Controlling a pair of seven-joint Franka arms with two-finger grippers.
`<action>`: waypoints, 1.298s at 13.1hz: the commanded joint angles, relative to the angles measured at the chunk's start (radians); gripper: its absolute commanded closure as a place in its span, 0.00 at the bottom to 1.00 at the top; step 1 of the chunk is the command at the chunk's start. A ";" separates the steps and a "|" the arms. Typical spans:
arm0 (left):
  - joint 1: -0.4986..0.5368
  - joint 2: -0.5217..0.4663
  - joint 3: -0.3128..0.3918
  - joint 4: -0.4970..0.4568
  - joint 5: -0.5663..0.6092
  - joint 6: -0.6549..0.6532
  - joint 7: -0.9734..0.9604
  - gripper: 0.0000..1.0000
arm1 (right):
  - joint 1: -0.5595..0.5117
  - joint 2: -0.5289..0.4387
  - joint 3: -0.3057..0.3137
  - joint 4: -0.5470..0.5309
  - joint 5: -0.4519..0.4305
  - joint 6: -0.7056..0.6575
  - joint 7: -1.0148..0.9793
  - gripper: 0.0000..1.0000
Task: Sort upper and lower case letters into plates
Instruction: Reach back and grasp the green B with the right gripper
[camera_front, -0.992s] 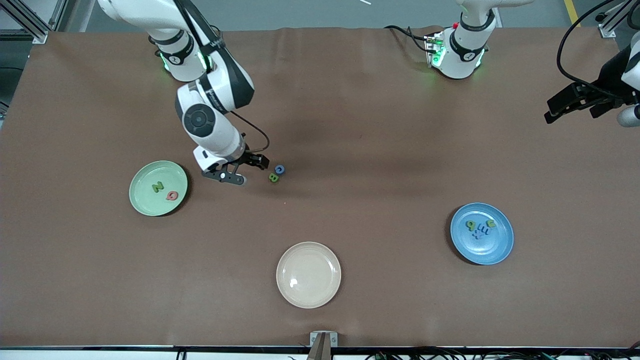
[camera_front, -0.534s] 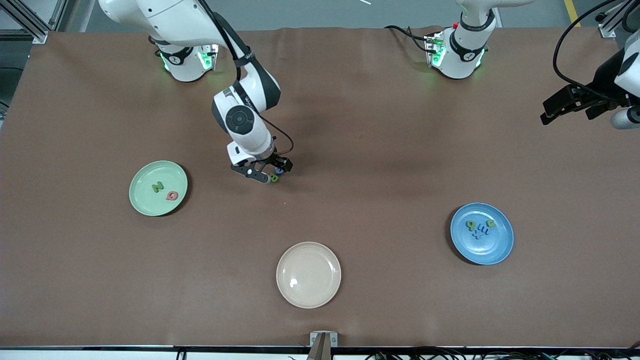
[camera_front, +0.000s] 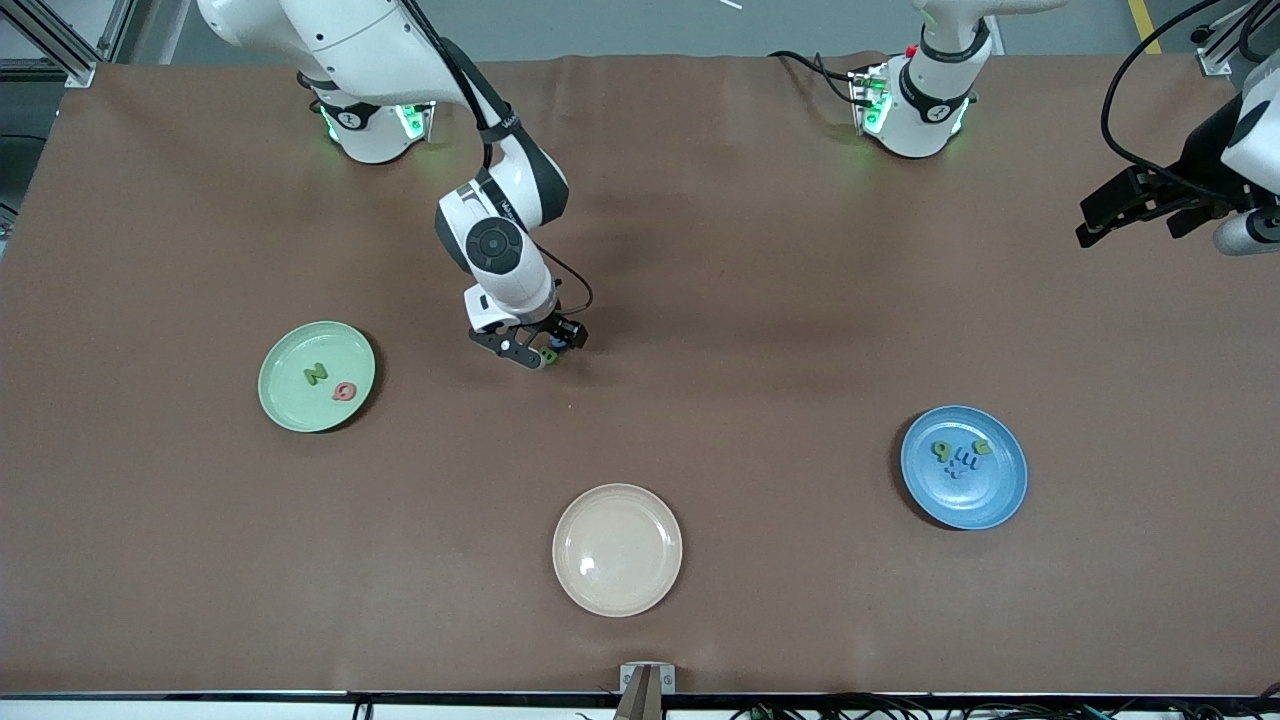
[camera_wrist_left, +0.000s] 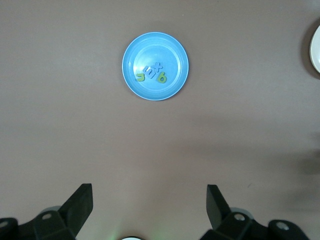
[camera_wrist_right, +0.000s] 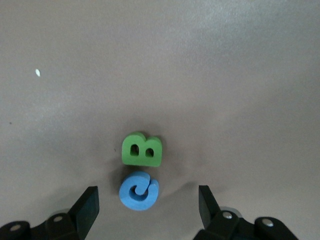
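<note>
Front view, plates: three on the brown counter (camera_front: 760, 300). Mint green plate (camera_front: 285, 400) toward the right arm's end, blue plate (camera_front: 985, 505) toward the left arm's end, cream plate (camera_front: 617, 549) between them and nearest the camera.
Front view, letters: two in the mint plate, a green N (camera_front: 316, 375) and a red Q (camera_front: 344, 391). A small cluster of green and blue letters (camera_front: 959, 455) in the blue plate; count unclear here. Cream plate holds none.
Front view, grippers: right gripper (camera_front: 532, 348) low over two loose letters mid-counter, mostly covering them. Left gripper (camera_front: 1105, 212) waits high over the counter's edge at its own end.
Left wrist view: blue plate (camera_wrist_left: 172, 87) well apart from the fingers (camera_wrist_left: 80, 202), which are spread wide with nothing between. Letters in it: green two, blue about two, packed together. Cream plate's rim (camera_wrist_left: 316, 47) at the frame edge.
Right wrist view: two loose letters, green B (camera_wrist_right: 142, 149) touching a curled blue letter (camera_wrist_right: 139, 190), flat on the counter. Fingers (camera_wrist_right: 87, 206) apart, straddling the blue letter without touching it.
</note>
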 joint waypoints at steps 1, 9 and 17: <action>-0.001 -0.026 0.000 -0.024 -0.006 0.007 0.023 0.00 | 0.020 0.049 -0.023 0.044 -0.076 0.004 0.077 0.12; -0.001 -0.025 0.000 -0.021 -0.006 0.007 0.023 0.00 | 0.016 0.068 -0.033 0.072 -0.139 0.000 0.145 0.39; 0.001 -0.023 -0.008 -0.019 -0.004 0.013 0.023 0.00 | 0.003 0.066 -0.031 0.072 -0.139 -0.007 0.130 0.84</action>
